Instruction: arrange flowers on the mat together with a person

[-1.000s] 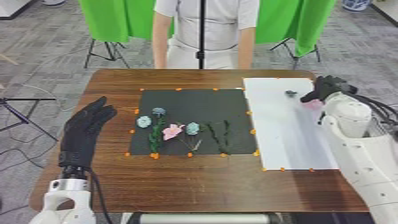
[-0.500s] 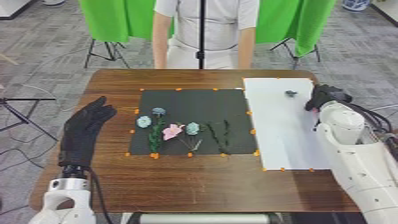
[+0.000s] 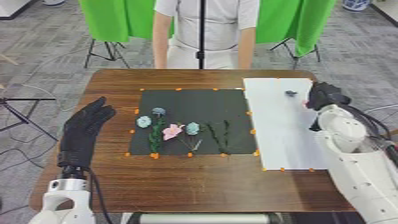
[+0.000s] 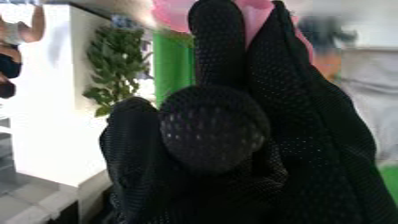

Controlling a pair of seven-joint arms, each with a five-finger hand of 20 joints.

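Observation:
My right hand (image 3: 328,95) is at the white sheet's (image 3: 289,130) far right, a bit of pink flower (image 3: 307,104) at its left side. In the right wrist view, my right hand (image 4: 213,132) has its fingers and thumb closed around a pink flower (image 4: 172,12), whose petals spread past the fingertips. A small dark blue flower (image 3: 290,93) lies on the sheet. On the black mat (image 3: 187,102) lie a pink flower (image 3: 172,131), blue flowers (image 3: 143,121) and green stems (image 3: 226,136). My left hand (image 3: 83,127) is left of the mat, fingers straight.
Orange tabs (image 3: 252,131) line the edges of the mat and the sheet. The brown table (image 3: 204,187) extends in front of both. A dark vertical pole (image 3: 202,54) stands beyond the far edge.
My right hand has come slightly nearer and changed its tilt at the sheet's right edge. The pink flower beside it, showing more fully before, is now mostly covered. My left hand has kept still.

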